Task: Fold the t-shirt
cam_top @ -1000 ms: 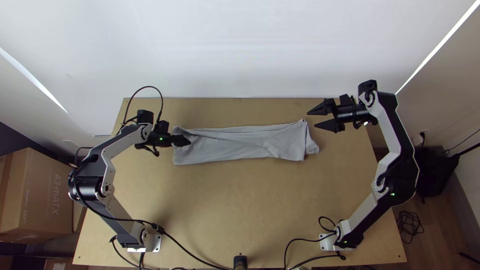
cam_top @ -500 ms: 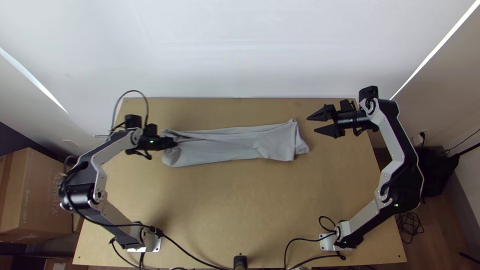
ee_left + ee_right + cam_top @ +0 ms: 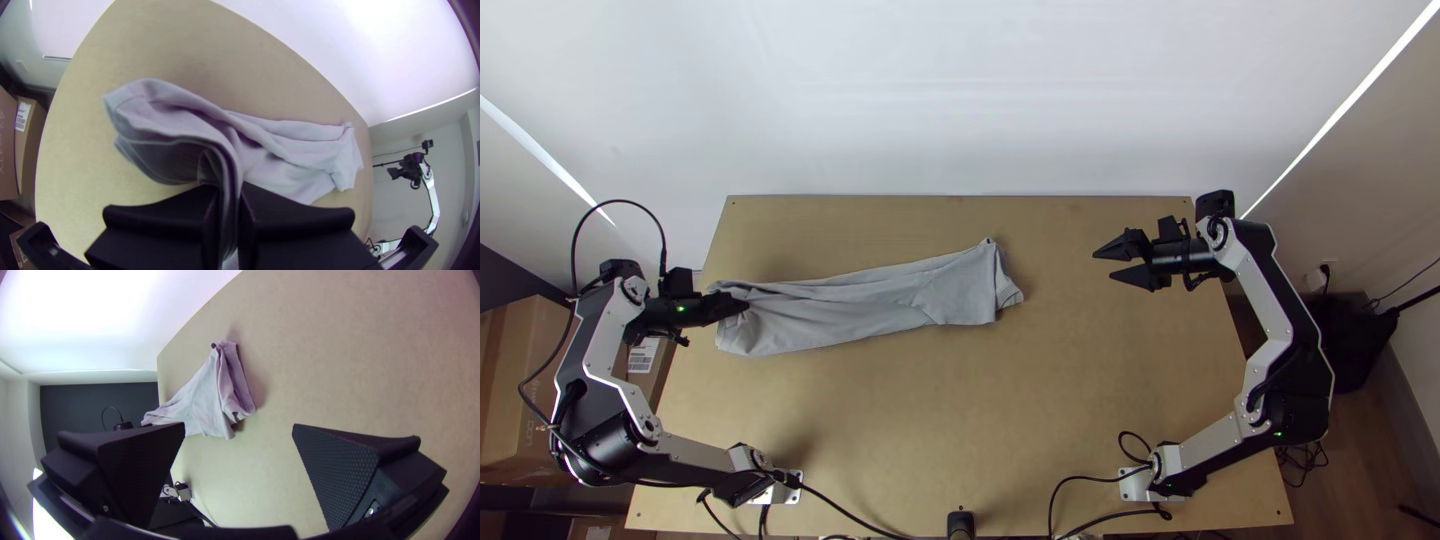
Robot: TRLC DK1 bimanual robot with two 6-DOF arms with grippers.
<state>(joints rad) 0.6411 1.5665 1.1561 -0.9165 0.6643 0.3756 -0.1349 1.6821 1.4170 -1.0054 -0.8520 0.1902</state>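
Top view: a grey t-shirt (image 3: 865, 304) lies as a long, narrow, layered strip on the wooden worktop (image 3: 930, 430). It runs from near the worktop's left edge to about the middle of its far half, the left end slightly nearer the worktop's near edge. The left gripper (image 3: 742, 305), close to the worktop's left edge, has its jaws closed on that left end, pinching several layers that rise into a rounded fold. The right gripper (image 3: 1104, 264) is above the worktop's far right part, its jaws spread with nothing between them.

The fabric looks light, soft and limp, probably thin jersey. It should drape and crease easily, unlikely to be damaged by a firm squeeze, though single layers may slip or peel apart. Pulling from one point would likely drag the whole strip across the worktop and bunch the held end.

The better hold for the next fold is probably through all layers, at the middle of an end. The end towards the worktop's middle has a loose, crumpled flap, which may need smoothing or gathering in first.
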